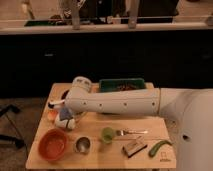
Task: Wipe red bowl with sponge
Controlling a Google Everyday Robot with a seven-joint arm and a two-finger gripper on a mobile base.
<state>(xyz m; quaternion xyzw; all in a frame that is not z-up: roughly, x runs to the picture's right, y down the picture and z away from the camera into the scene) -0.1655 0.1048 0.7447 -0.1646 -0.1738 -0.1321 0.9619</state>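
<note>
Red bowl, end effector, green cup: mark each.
red bowl (pixel 52 144), camera view, inner floor.
end effector (pixel 65 120), camera view, pale tip above the bowl.
green cup (pixel 107 134), camera view, rim.

No legible text, labels or numbers anywhere

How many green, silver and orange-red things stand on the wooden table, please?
Green: 3 (rectangular tray, small cup, long curved vegetable)
Silver: 2 (metal cup, fork)
Orange-red: 2 (wide plastic red bowl, small round fruit)
Total: 7
The gripper hangs just behind the red bowl, left side.
</note>
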